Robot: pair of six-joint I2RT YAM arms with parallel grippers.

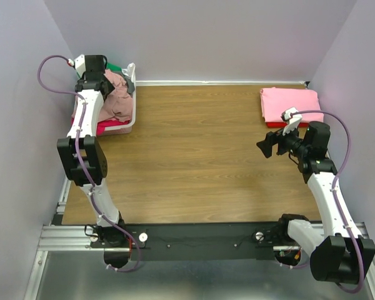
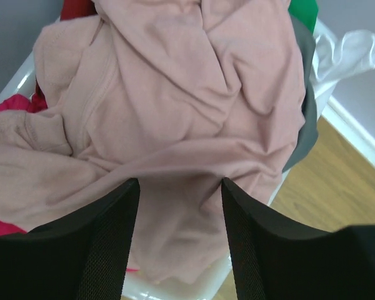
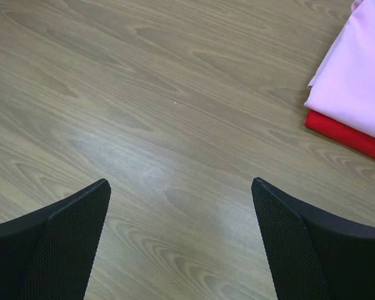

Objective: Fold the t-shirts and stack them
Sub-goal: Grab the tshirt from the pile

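A crumpled dusty-pink t-shirt [image 1: 119, 103] [image 2: 194, 94] tops the heap in a white basket [image 1: 132, 119] [image 2: 194, 289] at the back left. Green [image 2: 303, 12], grey [image 2: 303, 112], red [image 2: 75, 7] and bright pink [image 2: 9, 106] cloth show beneath it. My left gripper [image 1: 109, 87] [image 2: 180, 181] is down on the heap, its fingers apart with a fold of the dusty-pink cloth between them. A folded bright pink t-shirt [image 1: 289, 103] [image 3: 356, 81] lies on a folded red one [image 3: 347, 134] at the back right. My right gripper [image 1: 269, 145] [image 3: 181, 182] hangs open above bare wood beside that stack.
The wooden table [image 1: 200, 156] is walled in by pale walls at the back and both sides. A white flap [image 2: 350, 53] sticks out at the basket's far corner. Both arm bases sit on the black rail [image 1: 200, 240] at the near edge.
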